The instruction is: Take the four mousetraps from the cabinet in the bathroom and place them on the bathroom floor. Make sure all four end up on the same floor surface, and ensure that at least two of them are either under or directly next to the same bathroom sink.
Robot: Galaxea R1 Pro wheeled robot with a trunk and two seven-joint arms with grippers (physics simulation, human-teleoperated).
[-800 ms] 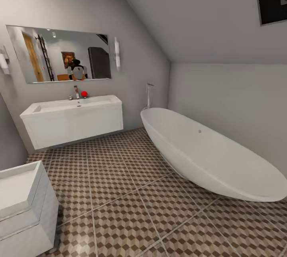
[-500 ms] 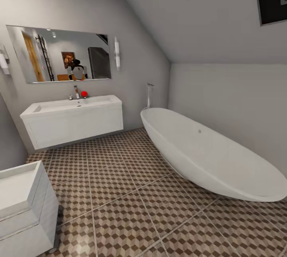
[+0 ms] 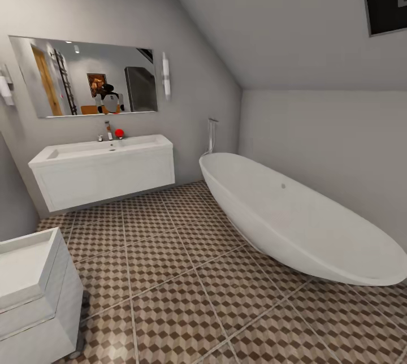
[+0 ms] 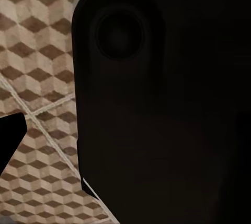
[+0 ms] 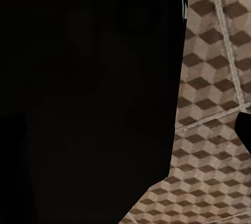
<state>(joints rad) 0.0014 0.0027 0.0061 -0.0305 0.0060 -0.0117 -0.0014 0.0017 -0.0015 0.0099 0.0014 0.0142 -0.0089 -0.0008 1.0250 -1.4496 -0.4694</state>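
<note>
there, the sink [image 3: 107, 169] basin looks empty, perhaps.

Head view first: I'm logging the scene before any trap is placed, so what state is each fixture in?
Wide white wall-hung sink: drawer front shut, basin looks dry, tap not running.
Oval white bathtub: empty, standing on the floor.
Narrow white boxy basin unit: shut, basin empty.
Cube-patterned tiled bathroom floor: no mousetraps visible on it.
Small red object: resting beside the tap.

No text, label or number can be read anywhere.
</note>
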